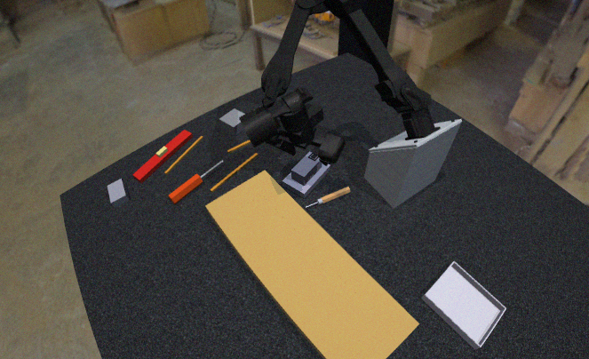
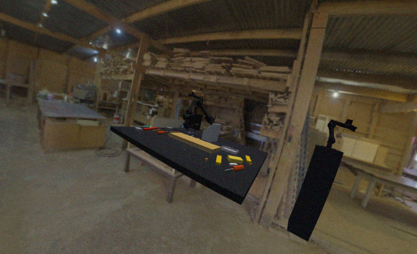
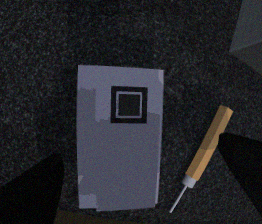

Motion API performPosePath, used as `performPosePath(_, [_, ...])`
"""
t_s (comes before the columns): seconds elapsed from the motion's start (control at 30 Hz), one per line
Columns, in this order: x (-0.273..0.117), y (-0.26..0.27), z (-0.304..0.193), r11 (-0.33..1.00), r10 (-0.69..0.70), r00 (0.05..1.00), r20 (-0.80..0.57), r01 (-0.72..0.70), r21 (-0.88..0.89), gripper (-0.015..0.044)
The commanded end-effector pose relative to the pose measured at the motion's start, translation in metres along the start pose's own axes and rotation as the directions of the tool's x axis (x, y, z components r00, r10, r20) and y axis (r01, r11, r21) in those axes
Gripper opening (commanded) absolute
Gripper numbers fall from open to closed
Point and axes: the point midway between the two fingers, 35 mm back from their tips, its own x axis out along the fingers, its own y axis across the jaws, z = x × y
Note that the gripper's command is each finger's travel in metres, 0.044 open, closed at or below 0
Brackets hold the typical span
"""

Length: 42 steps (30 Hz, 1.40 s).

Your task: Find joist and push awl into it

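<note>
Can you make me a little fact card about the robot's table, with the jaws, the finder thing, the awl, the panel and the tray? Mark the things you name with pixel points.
jaws: open, nothing between them, above the stud finder
stud finder (image 1: pixel 304 171) (image 3: pixel 119 160): on the table, outside the tray
awl (image 1: pixel 335 195) (image 3: pixel 209 145): lying beside the stud finder, wooden handle
floor panel (image 1: pixel 309 267) (image 2: pixel 194 141): long, yellowish
tray (image 1: pixel 463 303): nothing inside
joist: hidden, cannot tell where

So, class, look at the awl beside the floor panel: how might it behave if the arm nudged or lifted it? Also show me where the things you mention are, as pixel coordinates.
The awl (image 1: pixel 334 195) (image 3: pixel 209 145) would probably pivot or roll a little, since its slim handle lies flat on the mat. Its handle looks faceted, which may limit rolling. It seems stiff, with a straight metal shaft.
</note>
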Motion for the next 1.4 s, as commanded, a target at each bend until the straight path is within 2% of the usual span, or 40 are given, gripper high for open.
performPosePath(0.0, [-0.001,0.001,0.003,0.989,0.071,0.997,0.013,-0.072,0.132,0.0440])
performPosePath(0.47, [0.000,0.003,0.004,0.987,0.066,0.998,0.012,-0.067,0.149,0.0440])
performPosePath(1.37, [0.042,0.008,-0.007,0.986,0.067,0.998,0.013,-0.068,0.149,0.0440])
